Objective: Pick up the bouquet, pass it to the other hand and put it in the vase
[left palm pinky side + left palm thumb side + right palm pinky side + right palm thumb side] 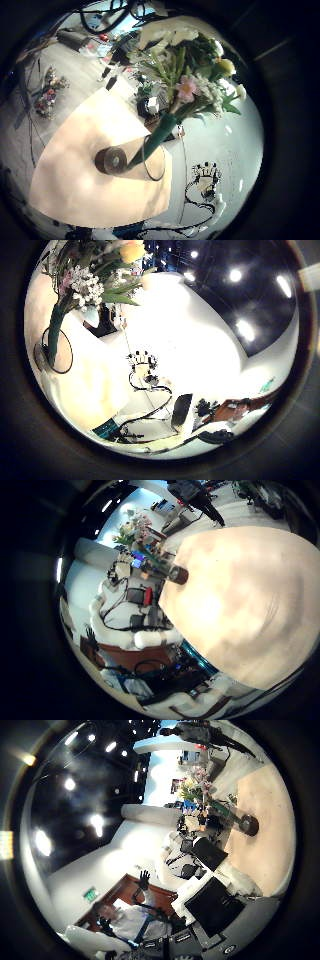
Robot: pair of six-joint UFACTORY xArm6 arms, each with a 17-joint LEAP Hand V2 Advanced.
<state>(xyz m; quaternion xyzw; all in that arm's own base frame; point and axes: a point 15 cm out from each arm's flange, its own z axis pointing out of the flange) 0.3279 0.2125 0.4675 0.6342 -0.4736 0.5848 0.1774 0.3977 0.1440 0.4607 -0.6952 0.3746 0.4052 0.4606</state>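
The bouquet (185, 75) is the closest thing, filling a good part of the left hand's little finger side palm view, so that palm is hanging close to the blooms. The flower heads and leaves spread wide, and the wrapped stems taper down from them into the vase (115, 158). The vase stands on the table (70, 180), near the table's edge and not in its middle. The bouquet leans a little to one side above the vase's rim rather than rising straight out of it.

The left thumb side palm view shows the same: the bouquet (95, 280) is close, with its stems running down into the vase (58, 350) below it.

From the right hand the vase is well off. In the right little finger side palm view the vase (172, 572) is small at the table's (240, 610) rim, with the bouquet (138, 532) sticking out of its mouth. In the right thumb side palm view the vase (245, 823) is smaller again, the bouquet (200, 788) rising from it, both at the table's (268, 795) edge.

None of the left hand's fingers shows, so I cannot tell whether they are released, clenched or grasping the stems. The same goes for the right hand.
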